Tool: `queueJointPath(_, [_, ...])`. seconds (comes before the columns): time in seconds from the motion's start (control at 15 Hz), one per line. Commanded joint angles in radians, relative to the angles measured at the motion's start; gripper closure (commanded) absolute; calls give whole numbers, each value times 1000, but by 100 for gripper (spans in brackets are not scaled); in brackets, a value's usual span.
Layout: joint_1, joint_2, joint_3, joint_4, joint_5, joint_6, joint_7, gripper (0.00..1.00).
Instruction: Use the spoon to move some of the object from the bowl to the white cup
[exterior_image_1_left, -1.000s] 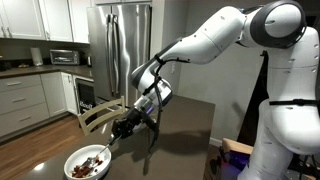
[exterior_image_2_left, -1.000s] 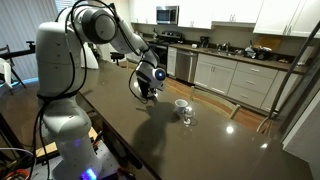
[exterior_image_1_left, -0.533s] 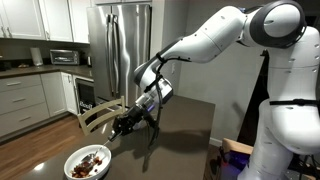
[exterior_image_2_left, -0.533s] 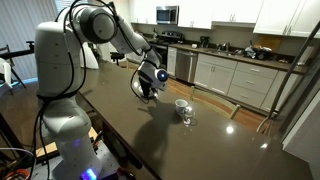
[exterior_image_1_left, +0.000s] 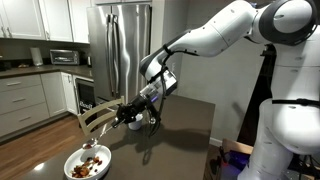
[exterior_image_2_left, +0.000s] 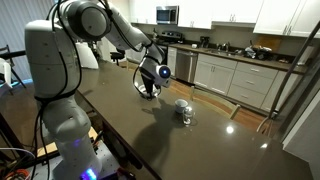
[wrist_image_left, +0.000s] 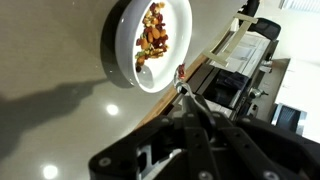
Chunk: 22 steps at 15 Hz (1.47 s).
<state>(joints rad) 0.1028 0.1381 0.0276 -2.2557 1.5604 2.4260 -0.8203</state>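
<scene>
Holding a loaded spoon (wrist_image_left: 189, 90) just above the bowl (wrist_image_left: 120, 42).
The gripper (exterior_image_1_left: 122, 118) grasps the spoon; next, carry it level to the white cup (exterior_image_2_left: 181, 104).

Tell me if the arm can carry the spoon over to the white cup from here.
Probably yes. The pincer is shut on the spoon, held clear of the bowl, and the tabletop between it and the white cup looks bare in an exterior view; only a small clear glass stands beside the cup.
</scene>
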Motion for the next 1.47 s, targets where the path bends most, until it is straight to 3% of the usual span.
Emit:
queueJointPath(0.0, [-33, -84, -12, -61, -18, -12, 1, 96])
queueJointPath(0.8, [-129, -227, -87, -193, -177, 5, 62, 96])
queueJointPath(1.4, [-166, -221, -112, -176, -296, 90, 132, 96])
